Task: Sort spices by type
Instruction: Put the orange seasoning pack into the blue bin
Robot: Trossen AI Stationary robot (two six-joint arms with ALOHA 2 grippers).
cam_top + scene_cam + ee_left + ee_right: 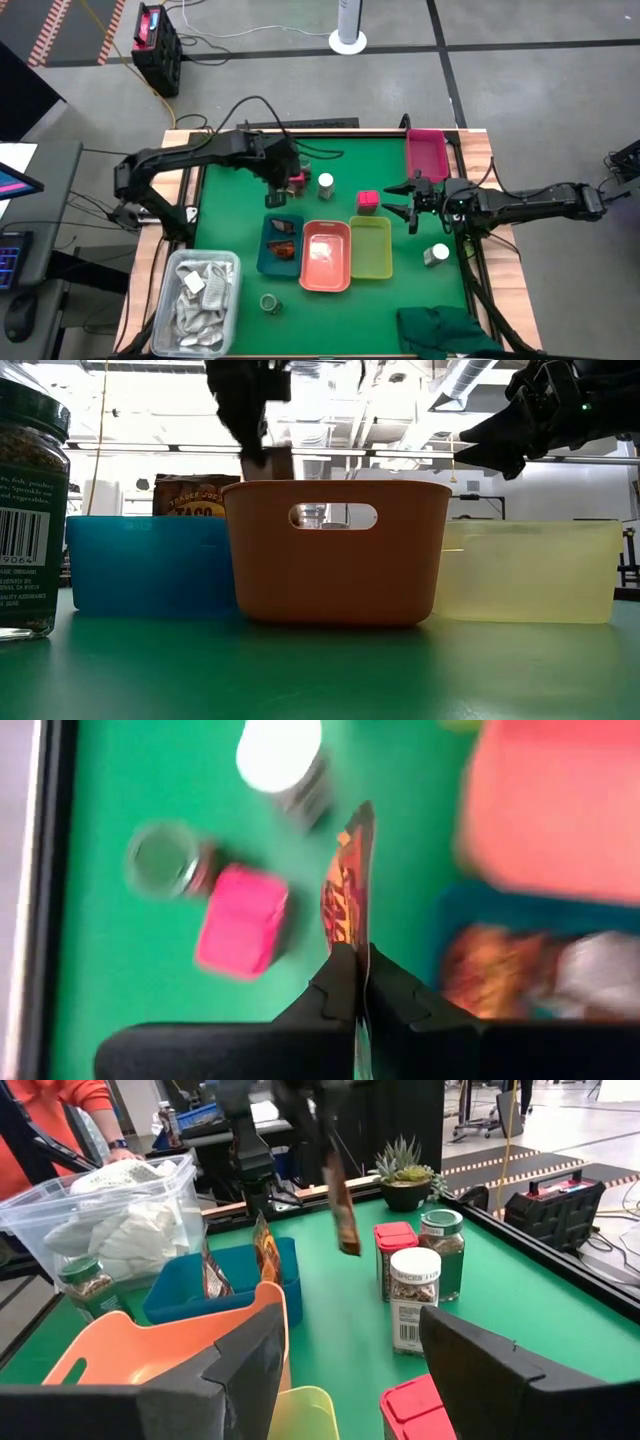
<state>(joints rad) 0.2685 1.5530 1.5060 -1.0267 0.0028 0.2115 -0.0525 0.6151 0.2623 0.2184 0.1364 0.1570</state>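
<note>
High view: the left pincer hangs over the green felt desk, beside a pink cube box and a white-lidded jar. The right pincer hovers near a second pink box.

Low view: three smooth plastic trays stand in a row, blue, orange, pale yellow.

Left wrist view: its fingers are pressed together on a thin, flat brown-orange packet, held edge-on above the desk.

Right wrist view: its blocky fingers stand wide apart, holding nothing; the packet dangles above the desk to the right of the blue tray.
</note>
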